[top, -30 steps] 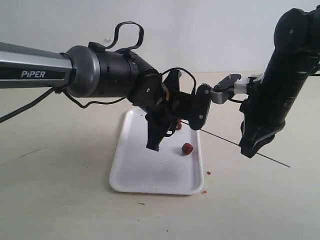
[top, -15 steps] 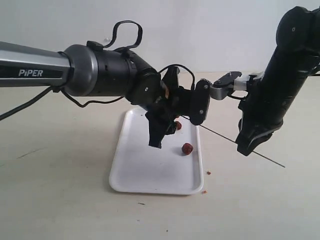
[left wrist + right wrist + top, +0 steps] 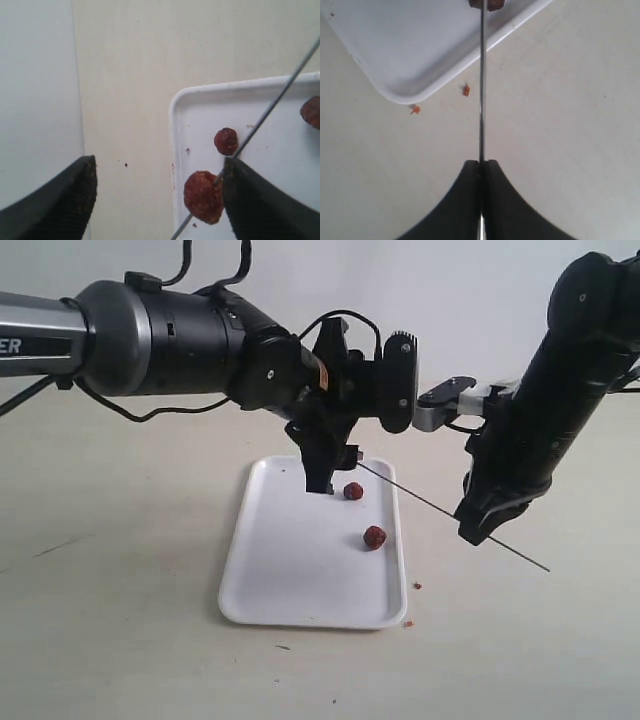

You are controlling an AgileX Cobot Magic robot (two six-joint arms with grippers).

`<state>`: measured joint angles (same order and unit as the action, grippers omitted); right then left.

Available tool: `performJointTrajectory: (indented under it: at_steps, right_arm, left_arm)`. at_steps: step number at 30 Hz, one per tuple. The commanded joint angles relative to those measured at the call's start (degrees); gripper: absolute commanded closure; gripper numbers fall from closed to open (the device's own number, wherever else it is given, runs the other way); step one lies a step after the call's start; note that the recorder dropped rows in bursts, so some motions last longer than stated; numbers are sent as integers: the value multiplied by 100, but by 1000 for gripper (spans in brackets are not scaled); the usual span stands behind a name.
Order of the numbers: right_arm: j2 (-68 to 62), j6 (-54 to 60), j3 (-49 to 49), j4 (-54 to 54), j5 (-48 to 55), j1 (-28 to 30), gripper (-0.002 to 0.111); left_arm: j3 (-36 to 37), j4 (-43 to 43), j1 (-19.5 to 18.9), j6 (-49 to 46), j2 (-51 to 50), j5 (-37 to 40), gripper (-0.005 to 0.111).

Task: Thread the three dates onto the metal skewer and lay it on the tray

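Two dates lay on the smooth white tray (image 3: 290,580), the far date (image 3: 353,491) and the near date (image 3: 374,537), both close to its low right rim, with wide floor on their left. A wrinkled third date (image 3: 203,196) seemed pierced on the thin skewer (image 3: 430,504) above the tray's far end. The right gripper (image 3: 481,162) was clamped on the skewer. The left gripper (image 3: 159,162) stood spread wide, that date between its fingers.
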<state>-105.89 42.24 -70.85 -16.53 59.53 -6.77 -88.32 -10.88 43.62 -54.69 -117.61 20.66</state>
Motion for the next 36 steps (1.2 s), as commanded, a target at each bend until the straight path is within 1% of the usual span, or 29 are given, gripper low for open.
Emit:
performJointTrajectory:
  at_steps: [1, 5, 10, 14, 16, 20, 23, 26, 28, 30, 33, 36]
  right_arm:
    - [265, -4, -38, -117, -243, -48, 108]
    - [627, -34, -38, -117, -508, -48, 108]
    - [910, -329, -38, -10, -743, -48, 108]
    - [995, -803, -38, 353, -973, -48, 108]
    - [988, -830, -38, 385, -977, -48, 108]
    - [988, -956, -38, 363, -1038, -48, 108]
    - [998, -1347, -38, 363, -1271, -48, 108]
    - [1147, -1730, 61, 350, -1795, -38, 108]
    - [1346, -1963, 293, 338, -2375, -38, 108]
    - [1649, -2282, 641, 338, -3209, -38, 108]
    - [2133, -2611, 1148, 328, -4306, -38, 108]
    - [2473, -2708, 1479, 328, -4792, -38, 108]
  left_arm:
    - [-30, 101, -31, 133, 132, 141, 38]
    - [-30, 101, -31, 159, 169, 427, 38]
    - [-30, 101, -31, 231, 407, 439, 38]
    - [-30, 101, -31, 354, 765, 428, 38]
    - [-30, 101, -31, 442, 973, 417, 38]
    - [-30, 101, -52, 779, 1331, 417, 38]
    - [-30, 101, -155, 1248, 1496, 417, 38]
    - [-30, 101, -320, 1834, 1541, 539, 38]
    - [-30, 101, -430, 2147, 1541, 659, 38]
    - [-30, 101, -559, 2415, 1517, 800, 38]
    - [-19, 101, -725, 2668, 1470, 931, 38]
    - [49, 114, -781, 2679, 1415, 946, 38]
